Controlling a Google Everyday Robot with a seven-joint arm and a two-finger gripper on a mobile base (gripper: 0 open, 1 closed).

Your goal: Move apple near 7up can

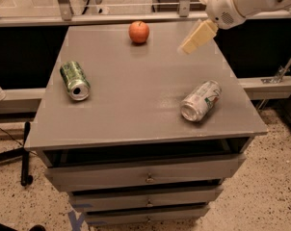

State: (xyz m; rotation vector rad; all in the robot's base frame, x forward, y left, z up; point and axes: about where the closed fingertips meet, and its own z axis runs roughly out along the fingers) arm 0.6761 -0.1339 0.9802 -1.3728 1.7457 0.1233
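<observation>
A small red-orange apple [138, 32] sits upright near the far edge of the grey cabinet top [136, 81]. A silver-white 7up can [201, 100] with green lettering lies on its side at the right front, one end toward me. My gripper [197, 36] hangs above the far right part of the top, to the right of the apple and apart from it, with nothing in it. The white arm reaches in from the upper right corner.
A dark green can [74, 80] lies on its side at the left of the top. The cabinet has drawers [145, 177] below. A metal rail [112, 17] and glass run behind the far edge. Speckled floor surrounds the cabinet.
</observation>
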